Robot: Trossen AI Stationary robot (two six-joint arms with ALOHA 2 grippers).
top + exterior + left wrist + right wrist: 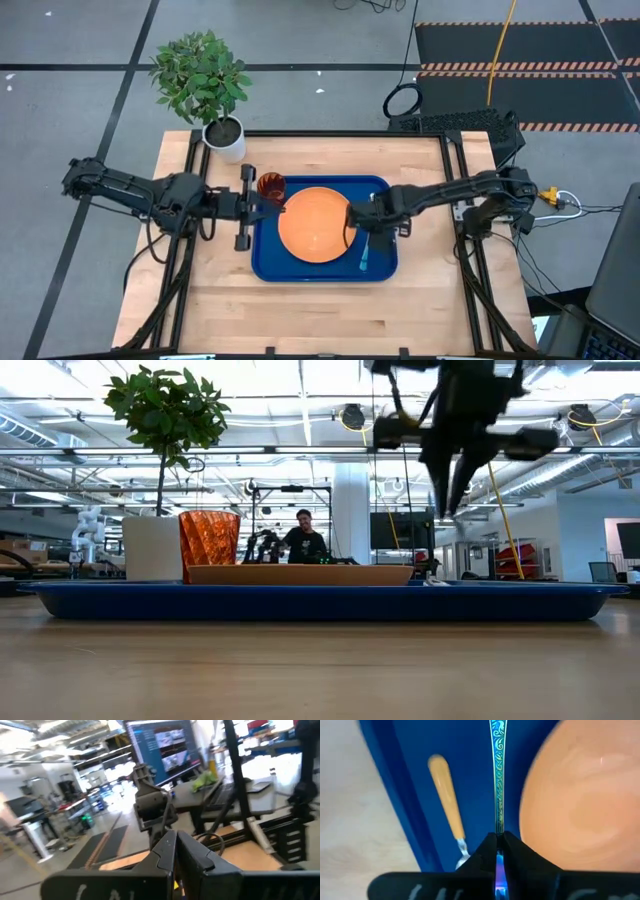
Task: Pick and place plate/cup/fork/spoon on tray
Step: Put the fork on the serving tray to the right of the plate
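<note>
The dark blue tray [262, 265] lies mid-table. The orange plate [312, 225] rests flat on it, and the red-brown cup [271, 186] stands upright at its far left corner. The orange-handled spoon [445, 800] lies on the tray floor between the plate and the right rim. My right gripper [366, 230] is shut on the blue-handled fork [364, 256] beside the plate's right edge, at about cup-top height above the tray in the low view [450, 510]. My left gripper [268, 208] is shut and empty, just near of the cup. My right gripper pinches the fork between its two fingers at the thin greenish part [498, 827], away from the wide blue handle end [498, 735]. The fingers point down from above. The fork runs from them toward the table's near edge. I cannot tell whether its handle end touches the tray.
A green plant in a white pot [222, 135] stands at the table's far left corner. Bare wood [320, 310] lies between the tray and the near edge. A person [303, 540] sits in the room beyond the table.
</note>
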